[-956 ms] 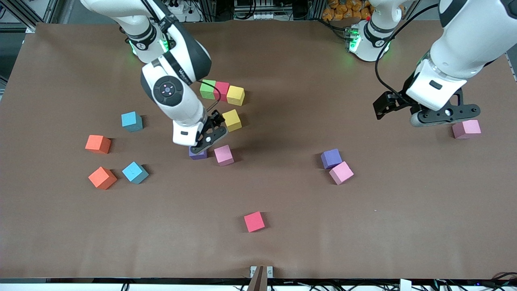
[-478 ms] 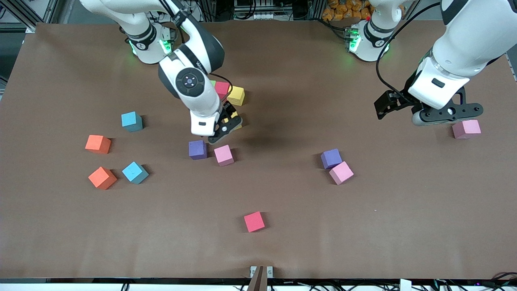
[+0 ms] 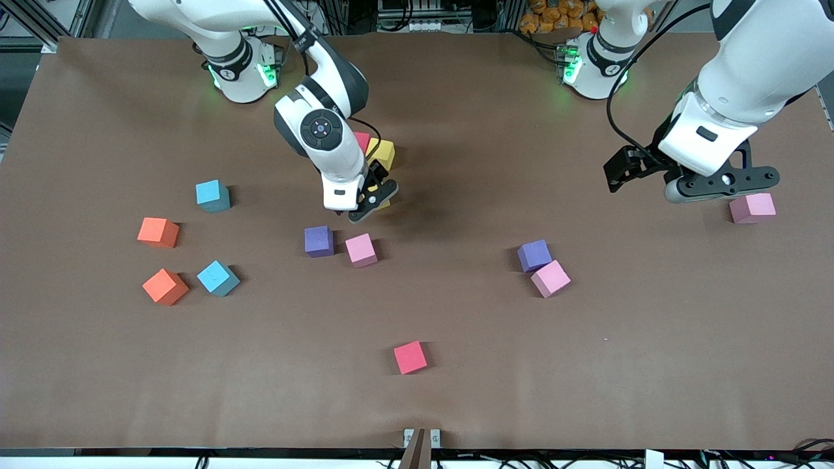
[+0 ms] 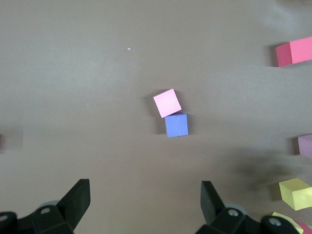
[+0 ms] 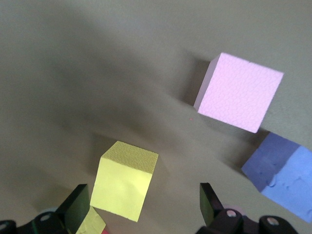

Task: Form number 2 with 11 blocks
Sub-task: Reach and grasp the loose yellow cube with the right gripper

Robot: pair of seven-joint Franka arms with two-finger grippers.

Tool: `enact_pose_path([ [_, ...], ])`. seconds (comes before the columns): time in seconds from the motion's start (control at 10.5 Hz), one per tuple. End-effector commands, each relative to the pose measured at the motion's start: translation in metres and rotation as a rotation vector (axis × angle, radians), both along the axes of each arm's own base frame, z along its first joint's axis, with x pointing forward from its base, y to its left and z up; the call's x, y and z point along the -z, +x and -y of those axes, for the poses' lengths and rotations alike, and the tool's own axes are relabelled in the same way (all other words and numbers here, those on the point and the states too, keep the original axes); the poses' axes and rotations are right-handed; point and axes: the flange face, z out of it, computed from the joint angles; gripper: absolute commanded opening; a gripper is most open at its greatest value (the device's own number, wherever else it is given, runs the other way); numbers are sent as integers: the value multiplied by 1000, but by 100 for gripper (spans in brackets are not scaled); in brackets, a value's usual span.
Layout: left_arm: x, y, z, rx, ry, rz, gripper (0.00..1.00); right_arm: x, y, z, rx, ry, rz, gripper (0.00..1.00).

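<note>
- The right end effector hangs low over the second yellow block. Its fingers are spread and nothing is pinched.
- That yellow block sits at six o'clock of the top row's yellow block in the front view, nearer to the camera. This placing is judged deliberate, since it starts the digit's downstroke.
- Of the top row, the red block shows only partly. The green one is probably hidden by the right arm.
- The number 2 is thus judged barely begun. It stands at the middle of the surface, toward the robots' bases.
- A purple block and a pink block lie just beside each other at seven and six o'clock of the right end effector.
- Two light blue blocks, needed for the middle row, lie toward the right arm's end with the two orange cubes.
- A second purple block touches a pink block at its five o'clock.
- The left end effector waits with its fingers spread, hovering by the third pink block.
- All blocks are seen as small matte cubes of one size.
</note>
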Motion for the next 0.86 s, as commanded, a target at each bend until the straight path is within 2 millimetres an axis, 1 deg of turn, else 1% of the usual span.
enact_pose_path([
  [0.0, -5, -1, 0, 23, 16, 0, 100, 18, -15, -11, 45, 7, -4, 100],
  [0.19, -5, -3, 4, 30, 16, 1, 100, 35, -28, -28, 67, 18, -4, 100],
  [0.29, -5, -3, 6, 33, 15, 0, 100, 39, -31, -32, 79, 17, -3, 100],
  [0.57, -6, -3, 5, 33, 16, 2, 100, 47, -36, -30, 66, 1, -9, 100],
  [0.76, -6, -4, 6, 33, 18, 4, 100, 49, -36, -29, 69, -1, -11, 100],
])
